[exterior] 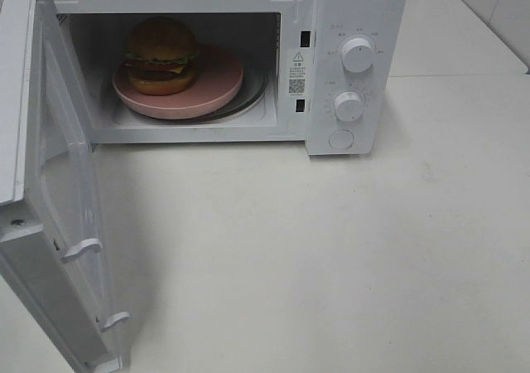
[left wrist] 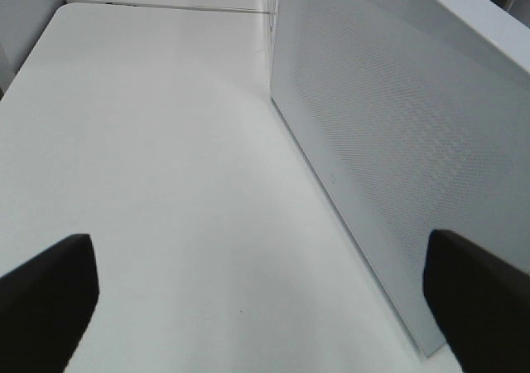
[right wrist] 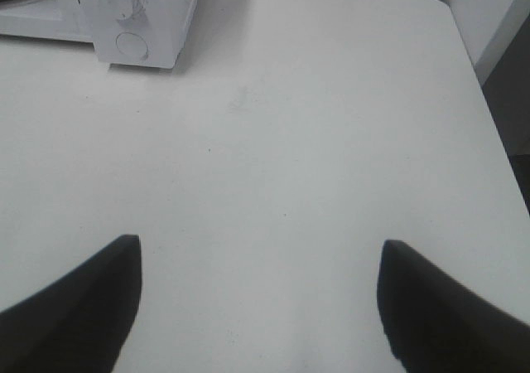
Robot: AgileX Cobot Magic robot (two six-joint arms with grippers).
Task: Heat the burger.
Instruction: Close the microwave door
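The burger (exterior: 161,55) sits on a round pink plate (exterior: 217,85) inside the white microwave (exterior: 352,8), whose door (exterior: 58,215) hangs wide open to the left. Neither gripper shows in the exterior high view. In the left wrist view my left gripper (left wrist: 261,294) is open and empty, with the outer face of the microwave door (left wrist: 397,157) right beside it. My right gripper (right wrist: 258,294) is open and empty over bare table, with the microwave's control panel (right wrist: 132,25) far ahead of it.
Two white knobs (exterior: 357,55) (exterior: 349,106) and a round button (exterior: 341,139) are on the microwave's front panel. The white table (exterior: 331,257) stretches in front of the oven. Its right edge (right wrist: 489,108) shows in the right wrist view.
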